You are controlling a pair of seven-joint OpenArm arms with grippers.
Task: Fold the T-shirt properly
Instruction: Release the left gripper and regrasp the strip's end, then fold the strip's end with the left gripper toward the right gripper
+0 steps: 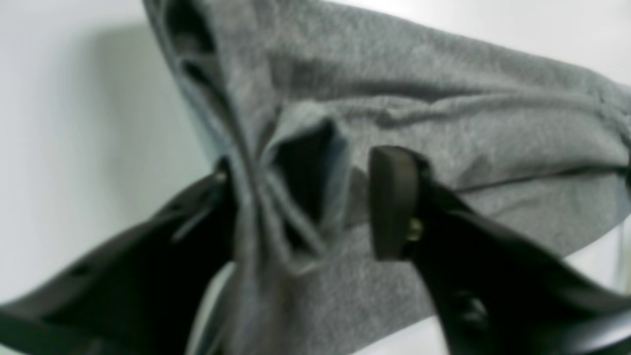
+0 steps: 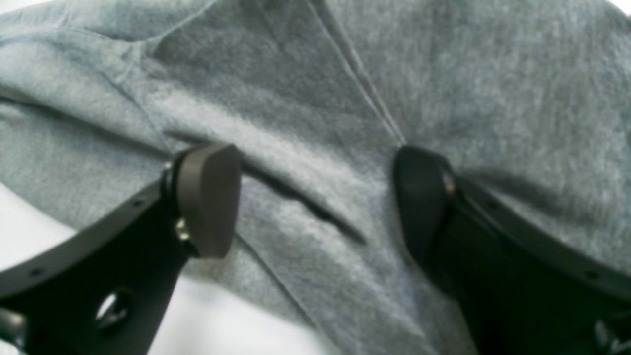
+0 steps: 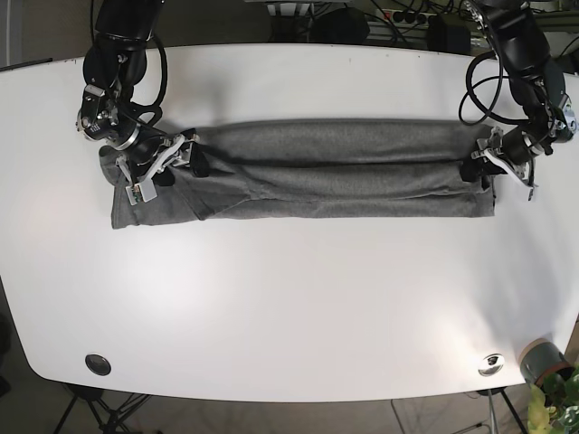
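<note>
Overhead, saw the grey T-shirt (image 3: pixel 317 167) stretched as a long folded band across the white surface (image 3: pixel 289 298), nearer its far edge. Found the left claw (image 1: pixel 305 207) at the band's end, spread apart, with a bunched fold of cloth between its pads but not pinched. Found the right claw (image 2: pixel 315 197) at the opposite end, likewise released, poised over flat fabric.

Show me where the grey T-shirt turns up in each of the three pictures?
Left wrist view: the grey T-shirt fills the middle and right, bunched between the open left pincer.
Right wrist view: it covers nearly the whole frame, beneath the open right pincer.
Base view: a long band across the white table, one pincer at each end.
Shared landmark: the white table.
</note>
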